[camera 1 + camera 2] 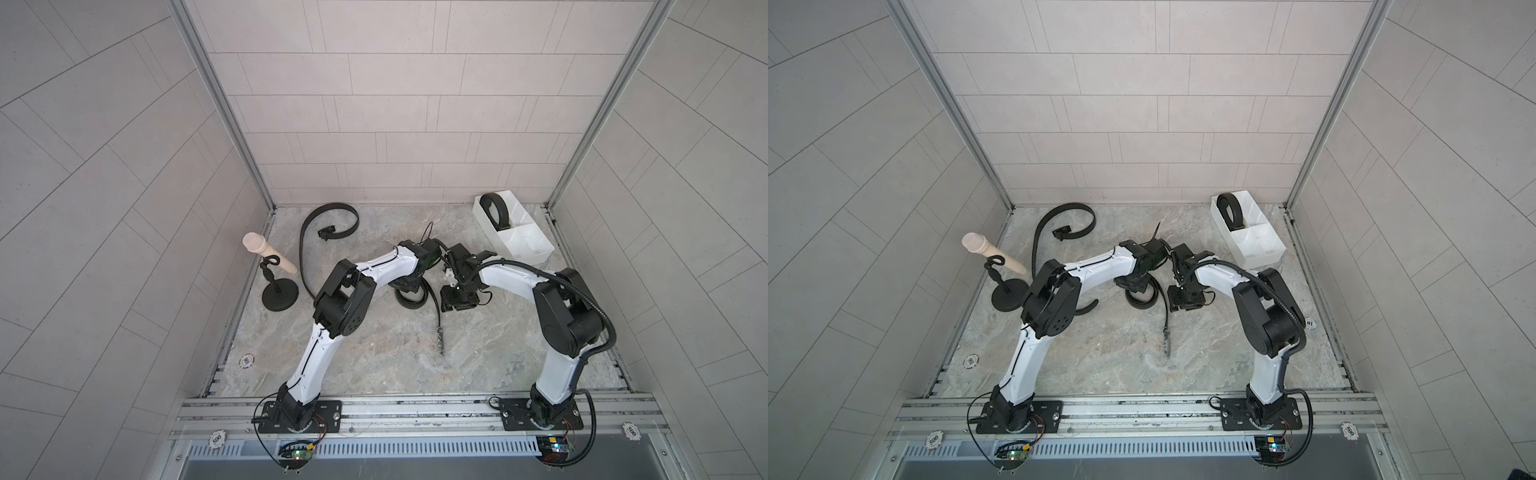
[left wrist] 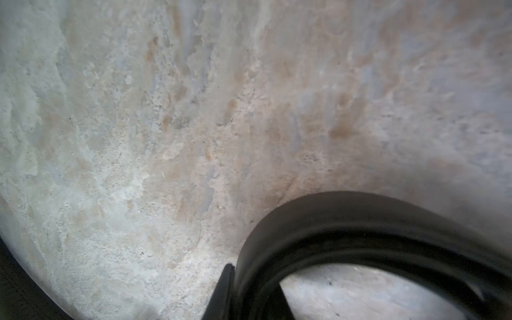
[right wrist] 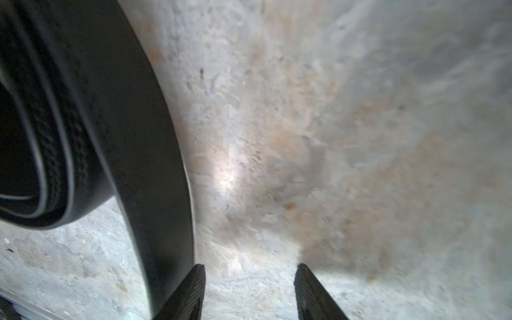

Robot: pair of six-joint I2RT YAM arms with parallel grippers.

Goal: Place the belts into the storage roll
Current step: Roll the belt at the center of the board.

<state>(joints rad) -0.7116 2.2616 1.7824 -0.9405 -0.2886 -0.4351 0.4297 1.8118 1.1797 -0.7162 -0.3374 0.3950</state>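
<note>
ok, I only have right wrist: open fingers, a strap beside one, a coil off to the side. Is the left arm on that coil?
Observer: Yes. In the left wrist view the left gripper pinches the wall of the half-rolled belt.
Operator: Where's its buckle?
Observer: The loose tail runs from the coil toward the arms' bases; the silvery buckle lies on the tabletop.
Operator: Tray status?
Observer: One coiled belt stands on edge in the storage roll's large compartment.

Coiled belt (image 1: 496, 210) in the rear compartment of the storage roll (image 1: 536, 256), back right — loose belt (image 1: 332, 205) back left, right of the stand (image 1: 280, 297) — third belt (image 1: 409, 300) mid tabletop (image 1: 374, 353).
</note>
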